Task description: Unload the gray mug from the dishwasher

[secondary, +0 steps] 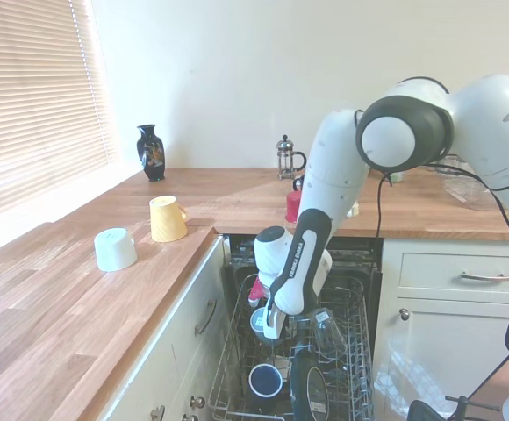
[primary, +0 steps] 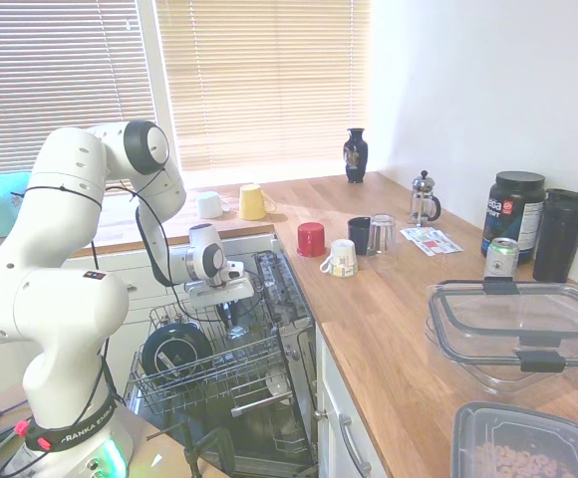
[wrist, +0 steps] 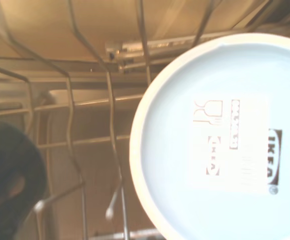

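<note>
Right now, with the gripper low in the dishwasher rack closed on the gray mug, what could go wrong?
The gray mug sits base-up among the tines of the wire rack, so it might catch on them when lifted. A clear glass stands close beside the gripper and could be knocked over.

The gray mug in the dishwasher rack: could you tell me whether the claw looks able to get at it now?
Probably yes: the claw is already closed on the upside-down gray mug.

Wooden countertop (primary: 389, 319) bearing a red cup (primary: 311, 239), yellow mug (primary: 252, 202), black vase (primary: 356, 155), and French press (primary: 424, 198).
</note>
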Controlling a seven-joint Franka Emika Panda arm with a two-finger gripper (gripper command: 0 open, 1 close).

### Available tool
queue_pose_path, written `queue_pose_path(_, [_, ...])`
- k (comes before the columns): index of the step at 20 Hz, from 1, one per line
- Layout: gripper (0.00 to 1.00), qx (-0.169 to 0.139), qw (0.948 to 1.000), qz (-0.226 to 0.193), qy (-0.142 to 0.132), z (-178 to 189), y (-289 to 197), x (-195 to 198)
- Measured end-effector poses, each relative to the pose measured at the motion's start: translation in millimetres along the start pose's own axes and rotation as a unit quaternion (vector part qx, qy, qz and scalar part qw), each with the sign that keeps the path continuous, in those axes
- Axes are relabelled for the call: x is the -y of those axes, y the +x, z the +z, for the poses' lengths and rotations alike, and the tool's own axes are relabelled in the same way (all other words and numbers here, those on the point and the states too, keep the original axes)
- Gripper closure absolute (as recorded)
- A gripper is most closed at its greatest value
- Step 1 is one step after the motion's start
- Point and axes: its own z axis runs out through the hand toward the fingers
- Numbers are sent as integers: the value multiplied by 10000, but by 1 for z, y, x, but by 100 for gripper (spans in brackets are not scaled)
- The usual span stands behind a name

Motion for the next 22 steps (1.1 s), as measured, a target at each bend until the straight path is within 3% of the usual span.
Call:
queue_pose_path(7, [100,-205,9997,90,16,-70,-11,-31])
queue_pose_path(17, [100,-550,9945,769,450,-250,18,-103])
queue_pose_path(22, [100,-473,9878,1345,629,-269,11,-151])
